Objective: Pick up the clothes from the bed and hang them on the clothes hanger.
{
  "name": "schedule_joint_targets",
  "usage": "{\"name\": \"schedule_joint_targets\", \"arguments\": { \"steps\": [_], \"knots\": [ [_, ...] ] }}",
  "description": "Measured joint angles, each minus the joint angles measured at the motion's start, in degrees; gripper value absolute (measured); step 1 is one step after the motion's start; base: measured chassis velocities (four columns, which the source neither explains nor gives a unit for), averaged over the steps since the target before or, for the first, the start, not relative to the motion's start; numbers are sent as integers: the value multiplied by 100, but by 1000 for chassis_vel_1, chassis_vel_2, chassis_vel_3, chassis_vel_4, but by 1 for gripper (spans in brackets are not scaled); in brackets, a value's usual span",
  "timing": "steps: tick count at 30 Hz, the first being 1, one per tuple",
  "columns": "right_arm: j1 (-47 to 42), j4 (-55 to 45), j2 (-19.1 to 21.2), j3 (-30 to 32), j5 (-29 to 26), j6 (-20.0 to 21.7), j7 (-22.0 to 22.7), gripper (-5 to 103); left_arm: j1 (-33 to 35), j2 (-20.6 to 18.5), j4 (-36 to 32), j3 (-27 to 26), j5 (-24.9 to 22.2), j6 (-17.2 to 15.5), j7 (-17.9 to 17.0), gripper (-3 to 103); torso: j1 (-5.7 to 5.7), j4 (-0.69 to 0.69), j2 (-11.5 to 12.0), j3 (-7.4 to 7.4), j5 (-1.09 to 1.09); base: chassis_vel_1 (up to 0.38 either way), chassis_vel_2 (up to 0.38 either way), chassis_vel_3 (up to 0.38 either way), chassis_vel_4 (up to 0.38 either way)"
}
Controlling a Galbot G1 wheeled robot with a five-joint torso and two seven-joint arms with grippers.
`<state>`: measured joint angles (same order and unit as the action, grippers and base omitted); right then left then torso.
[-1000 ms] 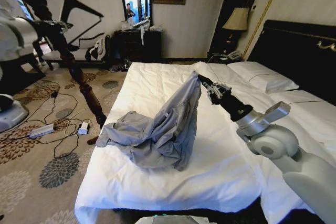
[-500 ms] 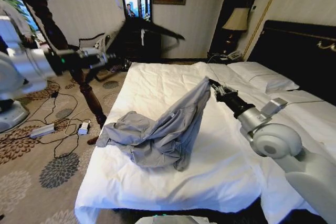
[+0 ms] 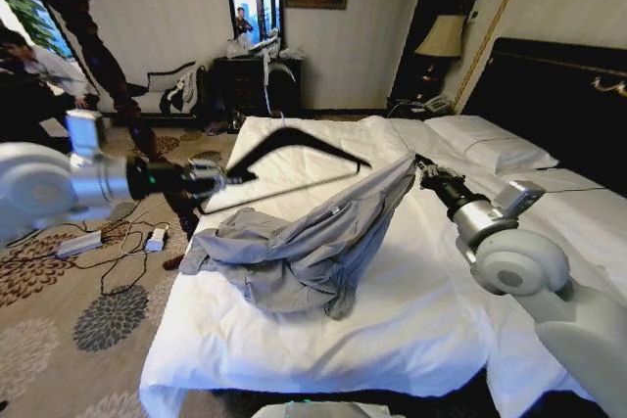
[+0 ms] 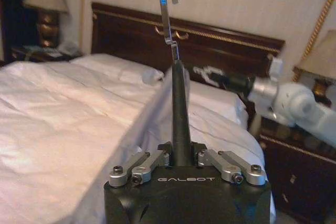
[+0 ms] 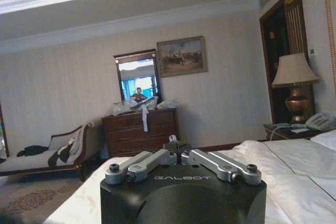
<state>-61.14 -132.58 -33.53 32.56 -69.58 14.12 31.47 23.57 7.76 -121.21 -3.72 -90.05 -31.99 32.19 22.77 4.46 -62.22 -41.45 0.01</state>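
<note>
Head view. The light blue-grey shirt is lying bunched on the white duvet of the bed, toward the bed's left side, with one end pulled up into a taut ridge slanting to the right. The right gripper is pinching the top of that ridge, fingers closed on the fabric, its arm reaching in from the lower right across the bed. The left gripper is hovering over the bed's left edge, above the shirt, and is clamping the black clothes hanger at the left end of its shoulders. The hanger is lying tilted in the air, its curved shoulders arching over the shirt's raised part and its thin lower bar running just above the fabric; whether bar and cloth are touching cannot be told. A dark turned-wood pole is standing on the carpet left of the bed.

Left wrist view. The left gripper is gripping the end of the hanger's black shoulder between closed fingers; the silver hook is pointing away from the camera. A fold of shirt is rising beside it. The right arm's gripper is showing farther off, before the headboard.

Right wrist view. The right gripper is sitting drawn together, a small scrap of pale fabric showing at its tips.
</note>
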Motion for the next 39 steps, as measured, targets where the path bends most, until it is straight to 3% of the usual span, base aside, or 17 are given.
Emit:
{"name": "schedule_joint_targets", "arguments": {
  "steps": [13, 23, 32, 39],
  "knots": [
    [-35, -559, 44, 31, -114, -110, -120, 0, 868, 479, -61, -60, 818, -30, -294, 17, 0, -1, 1, 0, -1, 0, 0, 0, 0],
    [19, -999, 70, -16, -257, -321, -410, 0, 1108, 1179, 252, -29, 1164, 119, -692, 17, 0, 0, 1, 0, -1, 0, 0, 0, 0],
    [80, -851, 7, -182, -268, -755, -1096, 0, 1256, 1942, 229, 121, 1365, 103, -863, 17, 0, 0, 1, 0, 1, 0, 0, 0, 0],
    [94, -682, -12, -267, -276, -1244, -1806, 0, 1454, 2764, 394, 417, 1958, 36, -920, 17, 0, 0, 1, 0, 0, 0, 0, 0, 0]
  ]
}}
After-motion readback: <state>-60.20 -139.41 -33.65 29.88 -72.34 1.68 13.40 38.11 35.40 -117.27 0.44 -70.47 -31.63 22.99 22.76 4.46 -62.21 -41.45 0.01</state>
